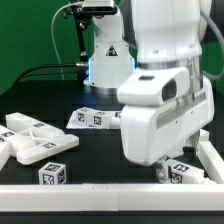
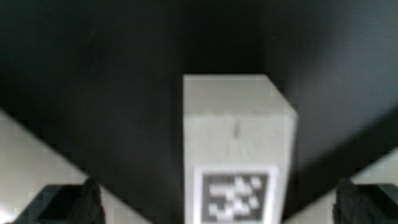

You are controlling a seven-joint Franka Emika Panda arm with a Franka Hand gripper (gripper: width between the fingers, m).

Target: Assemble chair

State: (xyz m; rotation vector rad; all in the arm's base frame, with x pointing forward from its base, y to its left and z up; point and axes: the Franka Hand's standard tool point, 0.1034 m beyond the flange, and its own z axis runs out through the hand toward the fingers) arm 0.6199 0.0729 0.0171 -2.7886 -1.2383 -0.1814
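The gripper [image 2: 222, 205] is spread wide, released, straddling a tagged white chair piece [image 2: 237, 120] without touching it. Loose panels [image 1: 30, 140] lie at the exterior view's lower left.

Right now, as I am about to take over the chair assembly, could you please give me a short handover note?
Gripper: open, holding nothing, lined up over a white tagged block; no contact visible.
Parts: that block lies on the table at the exterior view's right. The flat panels and a small tagged cube lie loose at its left. The marker board is behind them.
Done: no parts appear joined.
Left: grasp the block, then the whole assembly.
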